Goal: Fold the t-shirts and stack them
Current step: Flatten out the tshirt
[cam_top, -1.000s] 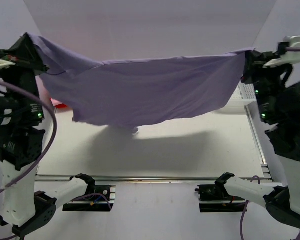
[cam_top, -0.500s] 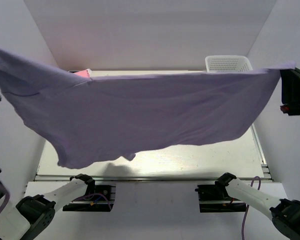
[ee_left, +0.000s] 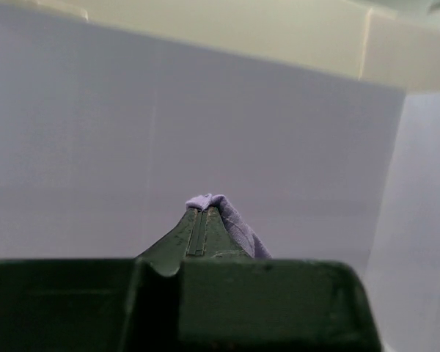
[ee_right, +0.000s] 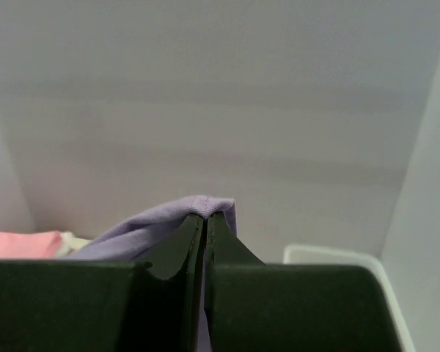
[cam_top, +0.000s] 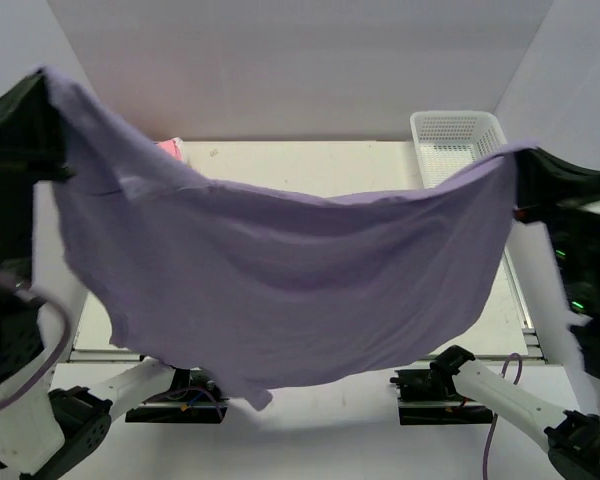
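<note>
Our soft purple t-shirt [cam_top: 280, 290] now sags lower in the middle than before, a floppy sheet above the desk [cam_top: 310, 165]. We hold our left claw [ee_left: 199, 214] and right claw [ee_right: 205, 218] high, each pinching a corner tight.

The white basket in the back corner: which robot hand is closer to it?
Right. The right gripper holds a corner of the purple t-shirt up just beside the basket; the left gripper holds the other corner at the opposite side.

A white mesh basket [cam_top: 458, 135] stands at the far right corner of the table [cam_top: 310, 165]
</note>
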Robot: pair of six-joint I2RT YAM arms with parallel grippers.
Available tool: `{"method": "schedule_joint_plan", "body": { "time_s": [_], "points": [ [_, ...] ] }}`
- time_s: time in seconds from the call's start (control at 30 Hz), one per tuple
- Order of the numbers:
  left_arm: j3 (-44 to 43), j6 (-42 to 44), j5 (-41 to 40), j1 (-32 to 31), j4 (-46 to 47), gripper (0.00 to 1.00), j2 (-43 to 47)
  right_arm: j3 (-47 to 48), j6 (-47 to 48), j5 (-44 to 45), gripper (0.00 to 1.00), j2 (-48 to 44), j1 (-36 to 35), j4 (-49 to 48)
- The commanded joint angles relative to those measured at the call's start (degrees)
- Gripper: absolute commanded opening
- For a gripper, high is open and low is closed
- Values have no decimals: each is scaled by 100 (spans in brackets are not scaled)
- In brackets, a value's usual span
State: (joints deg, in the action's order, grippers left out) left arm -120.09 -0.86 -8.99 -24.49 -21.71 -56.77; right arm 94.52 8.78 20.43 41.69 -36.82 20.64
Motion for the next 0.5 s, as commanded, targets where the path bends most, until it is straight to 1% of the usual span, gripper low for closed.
{"method": "schedule_joint_plan", "body": {
  "time_s": [0.0, 0.03, 0.07, 0.1, 0.13, 0.17, 0.2, 0.23, 0.27, 0.3, 0.33, 0.37, 0.4, 0.43, 0.47],
  "points": [
    [581, 244, -513, -20, 193, 0, -527, -1002, 186, 1381, 0, 286, -1, -1322],
    [766, 305, -646, -21, 298, 0, -528, -1180, 212, 1933, 0, 530, 25, -1474],
    [1212, 376, -908, -21, 578, 0, -580, -1738, 256, 2435, 0, 620, 8, -1623],
    [1460, 437, -981, -21, 746, 0, -580, -1927, 282, 2640, 0, 708, 8, -1929],
    [1706, 438, -1068, -21, 896, 0, -641, -2085, 300, 2964, 0, 1013, 17, -2272],
    [2161, 499, -1148, -21, 1045, 0, -642, -2531, 231, 3141, 0, 1129, 25, -2388],
    [2374, 499, -1322, 40, 1308, 0, -842, -2657, 152, 3265, 0, 1261, 34, -2546],
    [2594, 499, -1490, 41, 1467, 0, -949, -2745, 72, 3292, 0, 1637, 78, -2548],
    [2988, 499, -1639, 41, 1651, 0, -1098, -2981, -33, 3345, 0, 1780, 122, -2556],
    [3113, 499, -1832, 41, 1792, 0, -1282, -3062, -391, 3371, 0, 2042, 192, -2557],
    [3193, 499, -1938, 93, 1854, 0, -1780, -3123, -481, 3354, 0, 2219, 236, -2548],
    [3194, 412, -2026, 155, 1855, 0, -2072, -3281, -830, 3258, 0, 2499, 419, -2548],
    [3194, 325, -2114, 207, 1855, 0, -2370, -3291, -990, 3188, 0, 2850, 491, -2539],
    [3194, 219, -2115, 269, 1855, 0, -2661, -3308, -1244, 2961, 0, 3036, 561, -2522],
    [3194, 122, -2115, 339, 1855, 0, -3246, -3204, -1360, 2706, 0, 3664, 640, -2426]
  ]
}}
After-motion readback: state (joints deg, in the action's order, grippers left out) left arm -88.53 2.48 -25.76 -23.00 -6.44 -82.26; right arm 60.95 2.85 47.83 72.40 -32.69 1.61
